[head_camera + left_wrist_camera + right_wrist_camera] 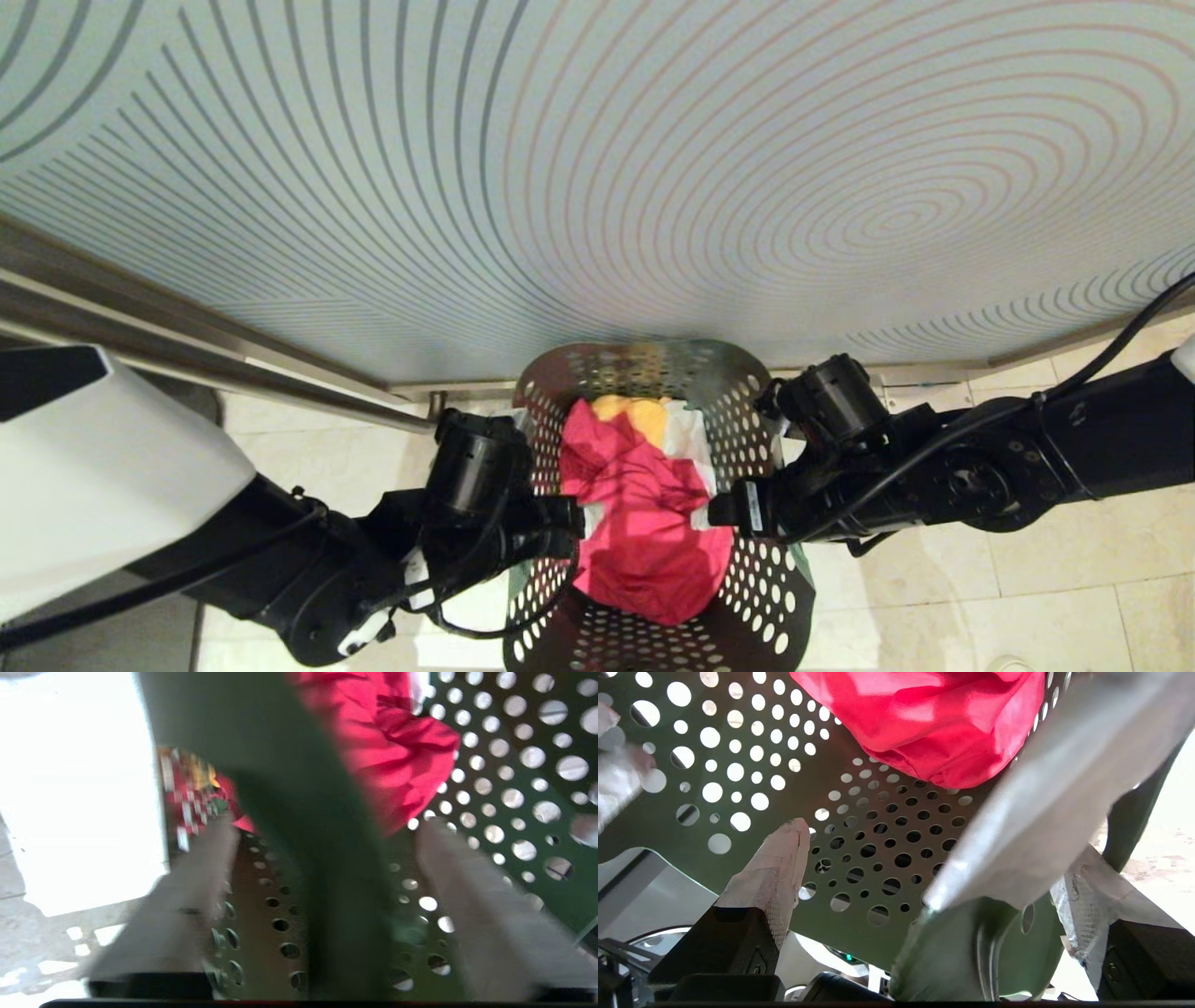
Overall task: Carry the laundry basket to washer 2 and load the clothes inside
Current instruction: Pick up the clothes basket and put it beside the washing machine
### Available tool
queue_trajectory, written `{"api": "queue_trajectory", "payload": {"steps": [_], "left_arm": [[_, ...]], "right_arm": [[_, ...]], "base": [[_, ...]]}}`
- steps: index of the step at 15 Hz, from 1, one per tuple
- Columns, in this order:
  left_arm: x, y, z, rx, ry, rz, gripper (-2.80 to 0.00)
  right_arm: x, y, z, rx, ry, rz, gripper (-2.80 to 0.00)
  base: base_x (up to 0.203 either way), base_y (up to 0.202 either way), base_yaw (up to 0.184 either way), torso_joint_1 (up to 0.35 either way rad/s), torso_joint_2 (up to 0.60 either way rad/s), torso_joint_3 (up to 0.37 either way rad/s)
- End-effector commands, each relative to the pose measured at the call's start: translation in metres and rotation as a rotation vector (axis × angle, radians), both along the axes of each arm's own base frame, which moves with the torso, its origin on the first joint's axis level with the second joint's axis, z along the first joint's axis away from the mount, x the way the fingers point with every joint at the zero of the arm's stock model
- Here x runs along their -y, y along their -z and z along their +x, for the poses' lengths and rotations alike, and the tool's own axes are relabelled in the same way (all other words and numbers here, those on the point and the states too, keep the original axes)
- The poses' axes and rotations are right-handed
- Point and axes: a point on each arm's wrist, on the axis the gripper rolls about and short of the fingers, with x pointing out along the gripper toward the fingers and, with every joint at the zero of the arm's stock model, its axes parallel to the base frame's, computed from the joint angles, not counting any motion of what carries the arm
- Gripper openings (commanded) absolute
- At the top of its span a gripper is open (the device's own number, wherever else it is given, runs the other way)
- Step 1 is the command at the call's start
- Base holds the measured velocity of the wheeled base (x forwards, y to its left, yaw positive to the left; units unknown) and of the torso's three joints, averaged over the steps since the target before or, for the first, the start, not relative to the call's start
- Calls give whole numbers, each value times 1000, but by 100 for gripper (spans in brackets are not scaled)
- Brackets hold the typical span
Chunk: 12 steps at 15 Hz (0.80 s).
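Observation:
The green laundry basket (747, 597) with round holes stands on the floor right below me. In it lie the clothes: a pink-red garment (644, 523) on top, an orange-yellow one (635, 411) and a white one (691, 439) behind it. My left gripper (565, 513) straddles the basket's left rim (327, 868), fingers (201, 882) apart on both sides of the wall. My right gripper (724, 511) straddles the right rim (1017, 858) the same way, one finger (775, 872) inside the basket and clear of the wall. Washer 2 is out of view.
A frosted glass wall (597, 187) with curved lines rises just behind the basket, with a metal rail (187, 345) along its foot at the left. Pale floor tiles (1055, 579) spread to the right. My white arm cover (93, 467) fills the lower left.

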Motion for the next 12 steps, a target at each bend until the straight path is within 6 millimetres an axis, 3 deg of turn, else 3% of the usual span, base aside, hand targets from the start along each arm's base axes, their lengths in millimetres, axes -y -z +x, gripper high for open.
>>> {"api": "queue_trajectory", "payload": {"steps": [1,12], "left_arm": [[0,0,0,1,-1,-4,-280],[1,3,-7,-14,15,8,-280]], "right_arm": [[0,1,0,-5,5,-1,-280],[1,1,-2,-9,3,-5,-280]], "base": [[0,0,0,0,0,0],[0,0,0,0,0,0]]}}
